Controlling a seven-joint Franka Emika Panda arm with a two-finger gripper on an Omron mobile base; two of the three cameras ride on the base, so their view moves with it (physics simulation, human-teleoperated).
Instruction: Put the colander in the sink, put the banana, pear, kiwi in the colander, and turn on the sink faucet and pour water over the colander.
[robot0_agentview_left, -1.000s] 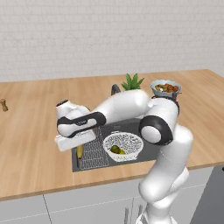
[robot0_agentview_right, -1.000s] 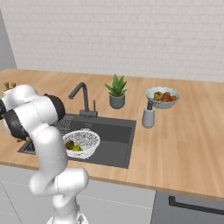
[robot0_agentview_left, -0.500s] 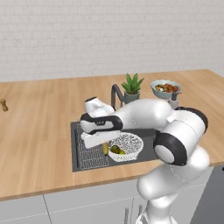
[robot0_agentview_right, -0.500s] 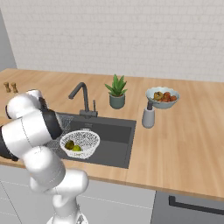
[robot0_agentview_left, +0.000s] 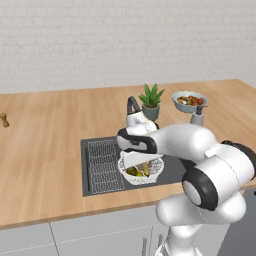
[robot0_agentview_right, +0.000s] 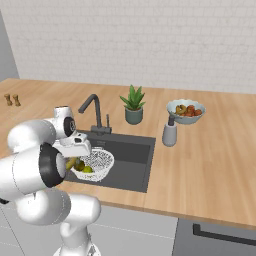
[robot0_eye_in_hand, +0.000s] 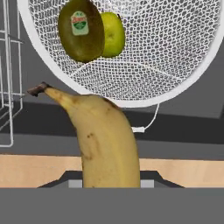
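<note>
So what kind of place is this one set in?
A simulated kitchen: a wooden counter with a dark sink and faucet, and a colander of fruit in the basin.

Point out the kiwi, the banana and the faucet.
kiwi (robot0_eye_in_hand: 81, 29): hand view, on its label, inside the colander.
banana (robot0_eye_in_hand: 107, 144): hand view, middle of the peel, in front of the colander's rim.
faucet (robot0_agentview_right: 92, 102): right base view, bend of the spout.

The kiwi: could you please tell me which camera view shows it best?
The hand view: the kiwi fills the frame's top, label visible, lying against the pear inside the colander. In both base views it is only a small dark spot among the fruit, partly behind the arm.
</note>
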